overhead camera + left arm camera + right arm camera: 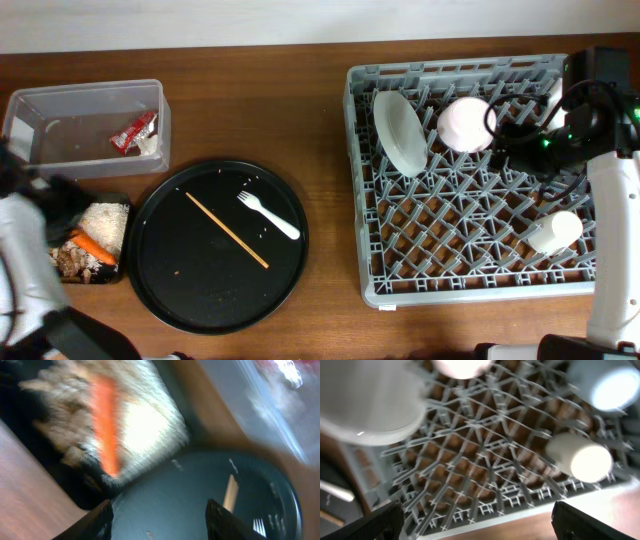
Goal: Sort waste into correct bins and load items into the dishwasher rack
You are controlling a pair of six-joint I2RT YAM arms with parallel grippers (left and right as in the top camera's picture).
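The clear tub [60, 95] holds the red wrapper [135, 130] and the white napkin [150, 147]. The shallow black tray [127, 240] holds beige food scraps [103, 225] and the carrot [92, 245]. The chopstick [227, 230] and the white fork [270, 215] lie on the round black tray [200, 280]. The grey rack [450, 290] holds the plate [400, 130], bowl [465, 123] and white cup [555, 232]; the light-blue cup [610, 382] shows in the right wrist view. My left gripper [160, 510] is open and empty over the shallow black tray. My right gripper [477, 520] is open and empty above the rack.
The left wrist view is blurred; it shows the carrot [105, 425] on the scraps [145, 425] and the chopstick [231, 492]. The right arm [600, 120] covers the rack's back right corner. Bare wooden table lies between the round tray and the rack.
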